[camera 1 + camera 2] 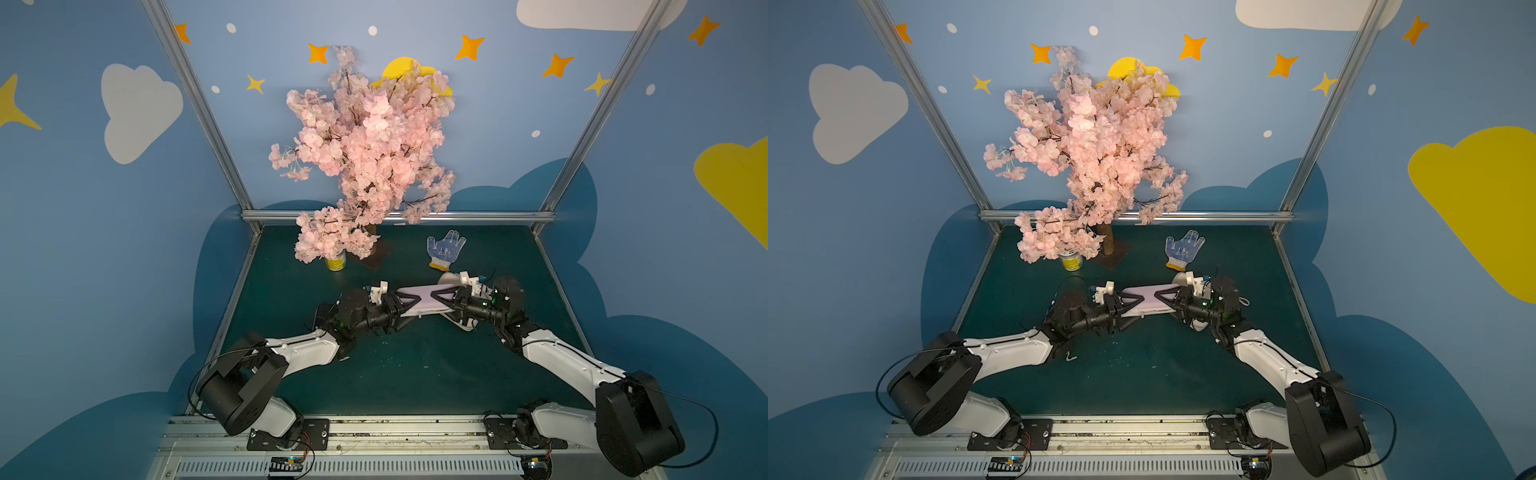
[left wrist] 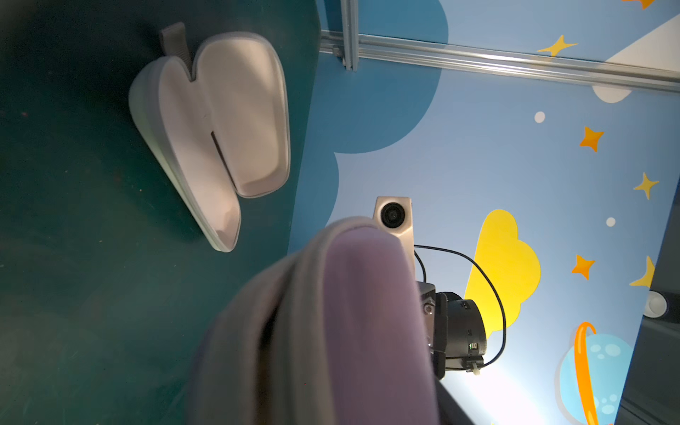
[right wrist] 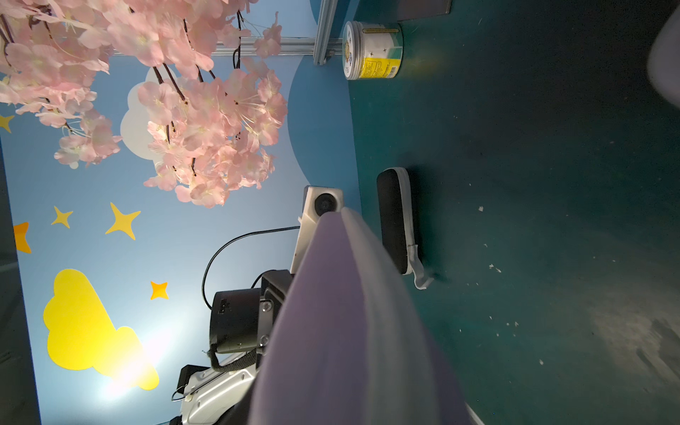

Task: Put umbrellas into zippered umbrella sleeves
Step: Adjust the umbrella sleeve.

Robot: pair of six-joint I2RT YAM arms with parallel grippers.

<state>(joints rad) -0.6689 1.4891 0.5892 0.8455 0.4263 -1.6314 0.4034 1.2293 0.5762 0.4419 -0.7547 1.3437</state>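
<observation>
The lavender sleeve (image 1: 424, 306) (image 1: 1148, 305) hangs level just above the middle of the green table, gripped at its right end. My left gripper (image 1: 415, 307) is closing on its left end and my right gripper (image 1: 434, 305) is shut on its right end. Close up, the lavender sleeve (image 2: 368, 312) (image 3: 342, 331) fills both wrist views and hides the fingers; a dark gap runs along its cream edge. An off-white sleeve (image 2: 220, 128) lies spread open on the table, empty, mostly under my right arm. A black sleeve (image 3: 393, 220) lies closed under my left arm. No umbrellas are in view.
A white-and-blue dotted glove (image 1: 445, 249) lies behind my right gripper. A pink blossom tree (image 1: 365, 153) on a brown base and a yellow-labelled can (image 1: 336, 262) stand at the back left. Metal frame rails (image 1: 395, 215) and blue walls close in the table.
</observation>
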